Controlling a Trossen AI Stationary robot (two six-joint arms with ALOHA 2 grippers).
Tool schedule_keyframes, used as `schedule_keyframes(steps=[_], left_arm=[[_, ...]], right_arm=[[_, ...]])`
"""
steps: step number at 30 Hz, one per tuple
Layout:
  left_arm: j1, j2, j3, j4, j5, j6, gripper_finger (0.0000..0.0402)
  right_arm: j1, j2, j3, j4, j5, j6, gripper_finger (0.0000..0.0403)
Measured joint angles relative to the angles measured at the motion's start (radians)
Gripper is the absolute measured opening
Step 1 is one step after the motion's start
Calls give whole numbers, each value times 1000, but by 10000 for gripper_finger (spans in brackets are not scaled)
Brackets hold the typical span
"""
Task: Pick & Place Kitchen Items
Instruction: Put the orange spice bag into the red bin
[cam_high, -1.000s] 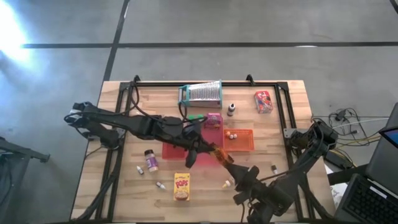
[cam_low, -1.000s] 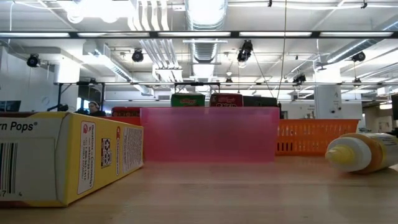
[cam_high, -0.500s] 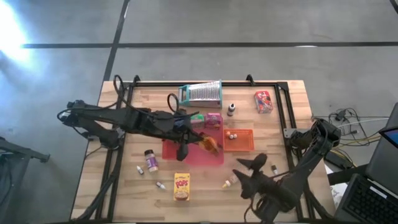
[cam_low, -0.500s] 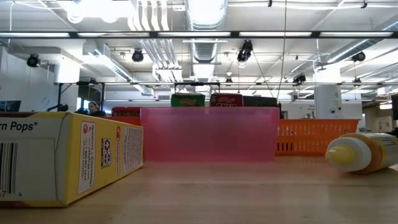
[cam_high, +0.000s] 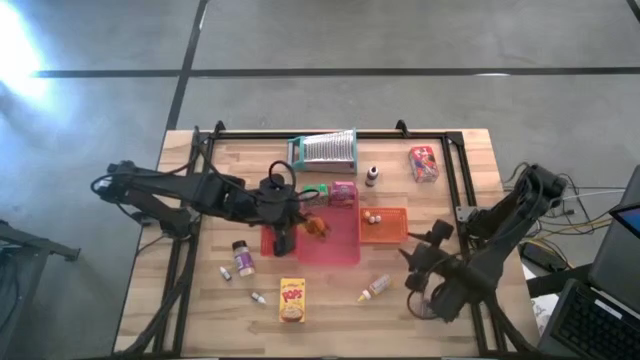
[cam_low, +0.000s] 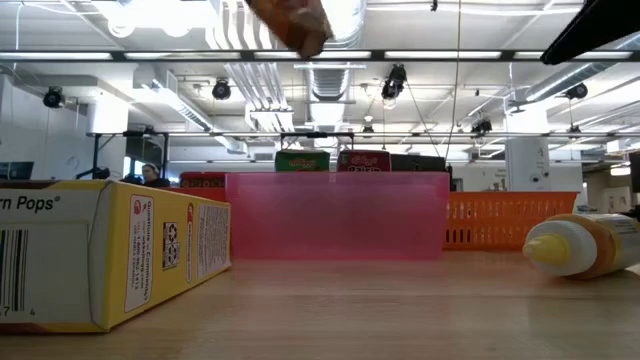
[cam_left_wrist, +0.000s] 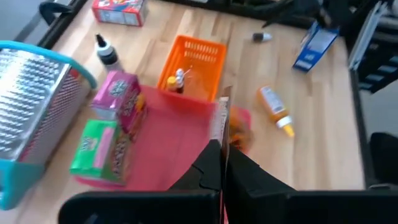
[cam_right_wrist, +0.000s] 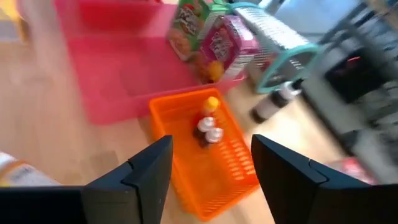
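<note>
Right now the brown packet (cam_high: 316, 226) hangs pinched in the shut fingers of the left gripper (cam_high: 307, 223), above the red tray (cam_high: 340, 250) and close to the green box (cam_left_wrist: 94, 147) and pink box (cam_left_wrist: 119, 102) that sit at the tray's far edge beyond the fingertips. In the left wrist view the packet is seen nearly edge-on, caught only by its thin rim, so the likeliest trouble is a slip: a light, floppy packet gripped by an edge may twist or drop short, and it could land against the two boxes or on the tray wall instead of lying flat. The orange tray (cam_high: 384, 228), holding small spice jars (cam_right_wrist: 208, 127), lies just past the red one, so an overshoot might put the packet in the wrong tray. The right gripper (cam_high: 424, 258) stands with its fingers spread and empty, beside the orange tray, with the yellow-capped bottle (cam_high: 375, 289) lying on the table (cam_high: 200, 295) near it. Compared with a second ago, the left arm has drawn back across the red tray, carrying the packet away from the right arm's side, and the right gripper has pulled off from the middle toward its own edge of the table, leaving the bottle clear.
</note>
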Motion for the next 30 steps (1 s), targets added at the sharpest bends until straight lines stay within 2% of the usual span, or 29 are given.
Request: schedule_keyframes(steps=[3, 7, 12, 14, 17, 23, 30], left_arm=[[-1, -20, 0, -37, -20, 38, 0], [-1, -54, 0, -107, -52, 89, 0], [-1, -96, -1, -196, -79, 93, 0], [-1, -99, -1, -221, -79, 89, 0], [-1, -93, -2, -258, -57, 90, 0], [5, -58, -2, -345, -4, 91, 0], [7, -48, -2, -357, -2, 97, 0]], right_arm=[[0, -119, -100, 211, -45, -115, 207], [-34, -294, -232, 561, -166, -374, 203], [-149, -501, -384, 992, -411, -653, 202], [-204, -565, -430, 1128, -441, -739, 201], [-286, -643, -466, 1214, -355, -877, 202], [-395, -709, -490, 1258, -44, -1111, 210], [-497, -688, -495, 1255, -22, -1142, 204]])
